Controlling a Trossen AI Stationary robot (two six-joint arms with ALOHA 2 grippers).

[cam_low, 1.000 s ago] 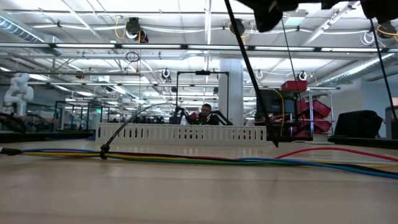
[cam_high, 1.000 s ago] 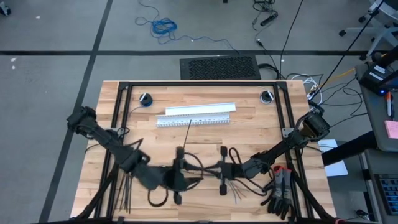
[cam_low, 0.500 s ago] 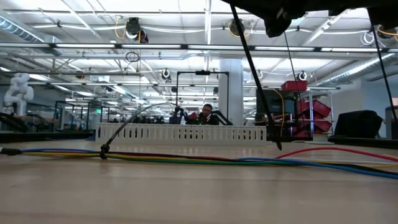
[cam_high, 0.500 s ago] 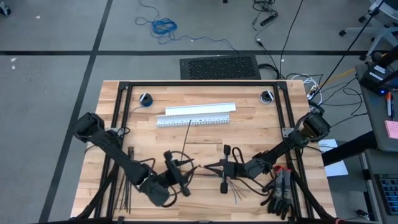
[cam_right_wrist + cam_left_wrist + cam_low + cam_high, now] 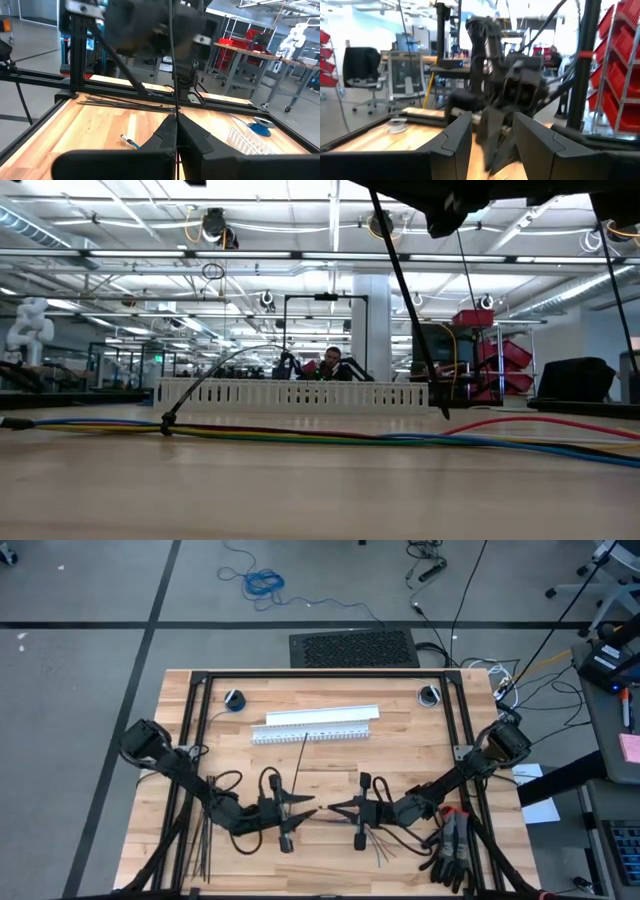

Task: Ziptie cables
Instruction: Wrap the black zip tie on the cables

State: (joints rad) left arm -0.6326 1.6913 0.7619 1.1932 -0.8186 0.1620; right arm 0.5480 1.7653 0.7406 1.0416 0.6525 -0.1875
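On my far left, a spare bunch of zipties (image 5: 205, 840) lies flat on the wood near the table's front-left edge. They look light, thin and springy: stiff along their length but quick to whip or slide out of a weak pinch, so I judge the end is the place to take one.

My left arm reaches in from the left side, well above the table, with my left gripper (image 5: 300, 808) pointing toward the middle. Its fingers (image 5: 455, 140) stand apart with nothing between them, facing my other claw head-on.

Between my two claws a single ziptie (image 5: 301, 765) hangs from the pinch point down toward the table. In the low view it shows as a dark slanted strip (image 5: 408, 290).

My right gripper (image 5: 338, 808) comes in from the right, arm stretched across the table's front, fingers (image 5: 192, 137) pressed together on that strip.

The cables (image 5: 372, 843), limp and light, lie on the wood just under and in front of my right claw, ends splayed. They will flop, so I would gather them mid-bundle.
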